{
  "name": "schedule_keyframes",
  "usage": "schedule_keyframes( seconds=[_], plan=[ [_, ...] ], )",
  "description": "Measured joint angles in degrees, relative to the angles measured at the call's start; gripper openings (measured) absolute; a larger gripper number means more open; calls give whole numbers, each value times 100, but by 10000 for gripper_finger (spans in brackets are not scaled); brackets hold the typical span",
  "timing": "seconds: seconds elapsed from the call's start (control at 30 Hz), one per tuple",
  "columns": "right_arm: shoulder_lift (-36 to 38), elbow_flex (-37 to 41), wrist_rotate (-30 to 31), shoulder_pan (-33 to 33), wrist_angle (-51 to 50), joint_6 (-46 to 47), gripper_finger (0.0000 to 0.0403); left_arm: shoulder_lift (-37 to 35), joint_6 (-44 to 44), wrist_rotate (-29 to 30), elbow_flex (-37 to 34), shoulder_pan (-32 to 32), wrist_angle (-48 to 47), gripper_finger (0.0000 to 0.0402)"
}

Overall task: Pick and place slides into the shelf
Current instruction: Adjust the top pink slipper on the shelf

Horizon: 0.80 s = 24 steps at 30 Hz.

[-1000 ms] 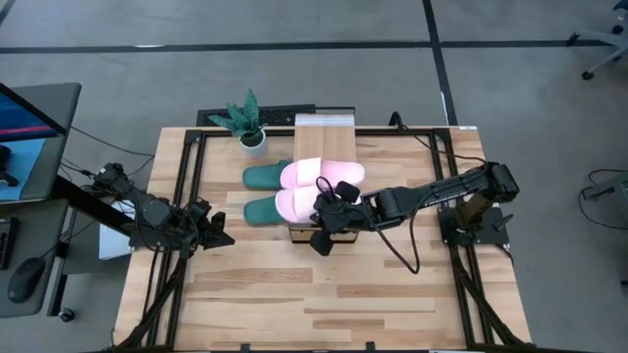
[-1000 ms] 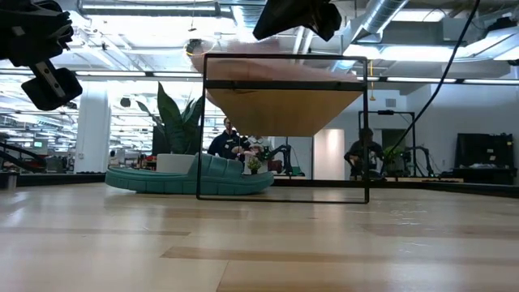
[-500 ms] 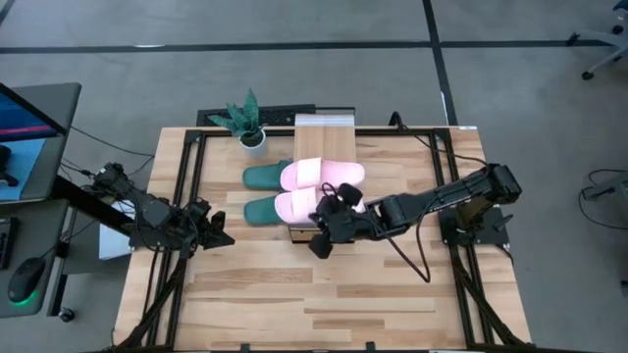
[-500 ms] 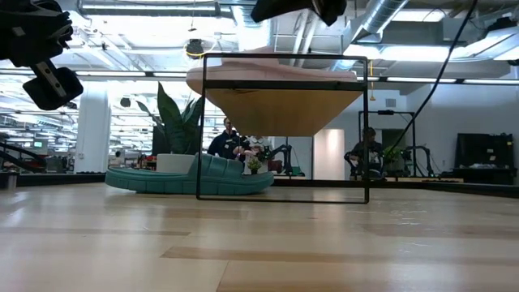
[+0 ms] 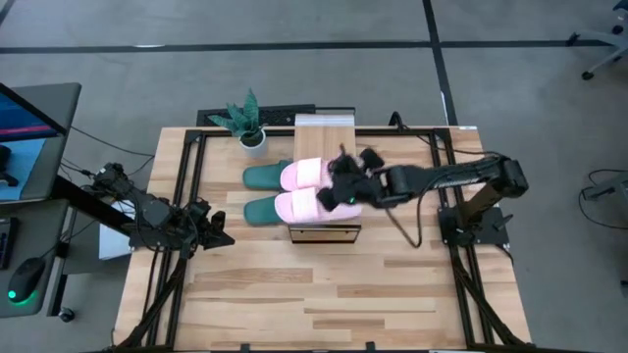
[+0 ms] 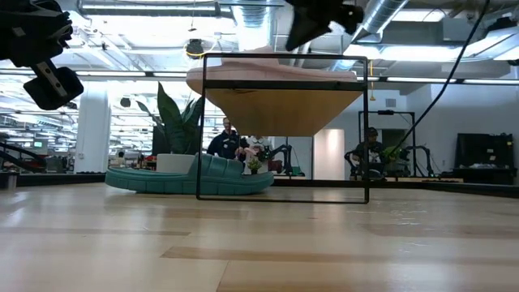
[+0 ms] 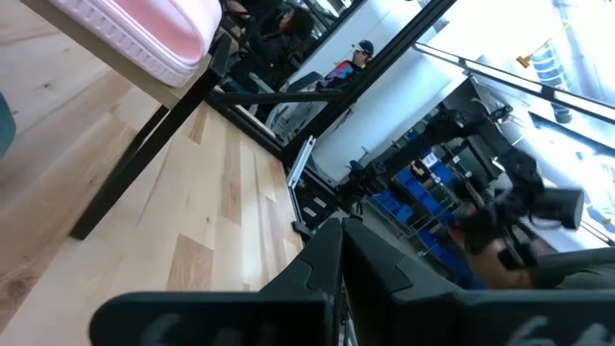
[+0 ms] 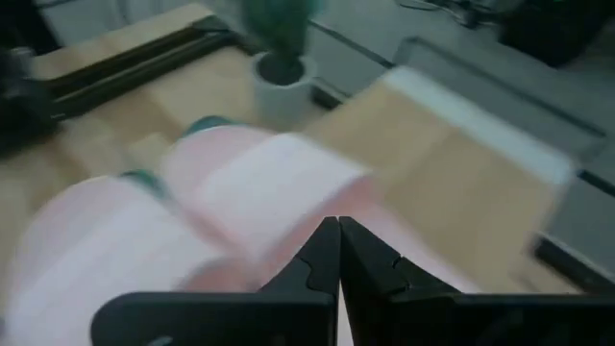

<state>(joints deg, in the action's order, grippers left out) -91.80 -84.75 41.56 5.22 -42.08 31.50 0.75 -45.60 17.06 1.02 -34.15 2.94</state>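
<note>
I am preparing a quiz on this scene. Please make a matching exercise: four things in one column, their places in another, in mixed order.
Things:
1. pink slides
2. green slides
3. potted plant
4. right hand

Places:
A. on the table, left of the shelf
B. over the pink slides
C. on top of the shelf
D. at the table's far edge, beside the shelf

Pairs: 1-C, 2-A, 3-D, 4-B
</note>
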Motion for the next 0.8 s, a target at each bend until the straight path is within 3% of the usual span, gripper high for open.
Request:
schedule_keyframes(
  seconds=[0.1,0.33,0.8],
  plan=[
    [375,0,-254,-351,-291,-7,0,0,42,2,0,1,-1,0],
    [1038,-2,-2286,-1434,-1124,-562,0,0,43,38,0,1,0,0],
    [1438,311,-3919,-2728,-1216,-2717,0,0,173,1063,-5,2,172,0]
  ],
)
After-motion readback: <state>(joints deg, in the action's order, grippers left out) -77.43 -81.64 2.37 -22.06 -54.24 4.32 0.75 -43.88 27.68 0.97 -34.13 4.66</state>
